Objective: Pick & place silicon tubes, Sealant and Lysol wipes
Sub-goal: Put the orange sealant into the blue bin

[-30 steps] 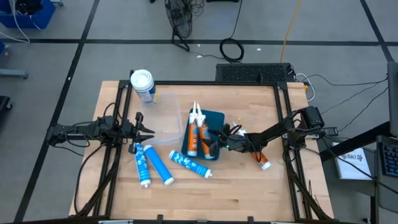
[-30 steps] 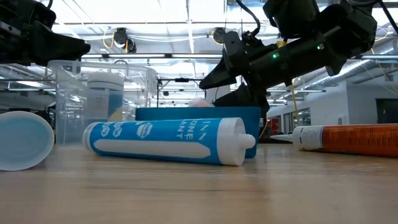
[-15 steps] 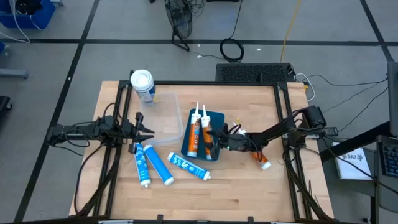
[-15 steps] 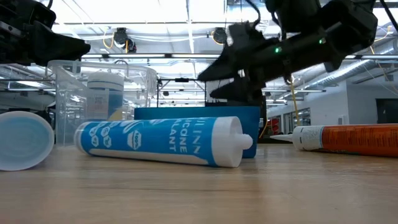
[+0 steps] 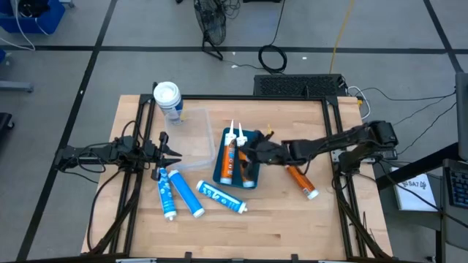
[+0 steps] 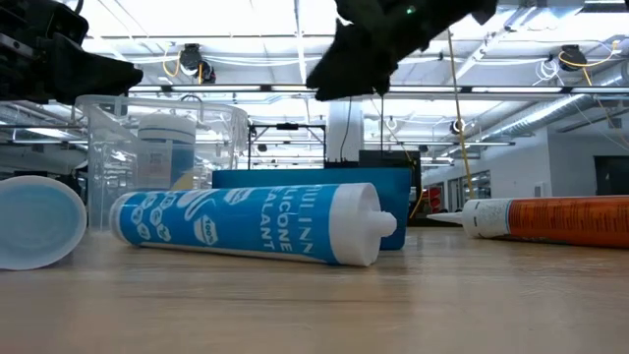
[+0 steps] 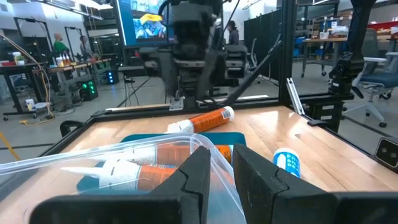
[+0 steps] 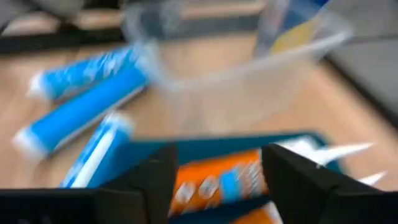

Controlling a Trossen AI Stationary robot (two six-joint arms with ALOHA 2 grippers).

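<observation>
Two orange sealant tubes point(image 5: 229, 155) lie in the blue tray point(image 5: 250, 137). A third orange tube point(image 5: 300, 180) lies on the table to the tray's right. Three blue-and-white silicone tubes point(image 5: 189, 196) lie on the table near the front. The Lysol wipes canister point(image 5: 168, 99) stands at the far left corner. My right gripper point(image 5: 252, 155) hangs open and empty above the tray; its wrist view point(image 8: 219, 167) looks down on an orange tube point(image 8: 214, 183). My left gripper point(image 5: 175, 153) waits at the left, beside the clear bin point(image 5: 194, 139), fingers close together and empty.
The clear plastic bin point(image 6: 162, 138) stands left of the tray, with the Lysol canister behind it. The nearest blue tube point(image 6: 246, 224) lies across the front of the tray point(image 6: 295, 179). There is bare wood at the table's right and near side.
My right gripper has risen, open, and stayed over the right side of the tray. The blue tube nearest the tray has rolled a little about its length and shifted slightly along the table.
</observation>
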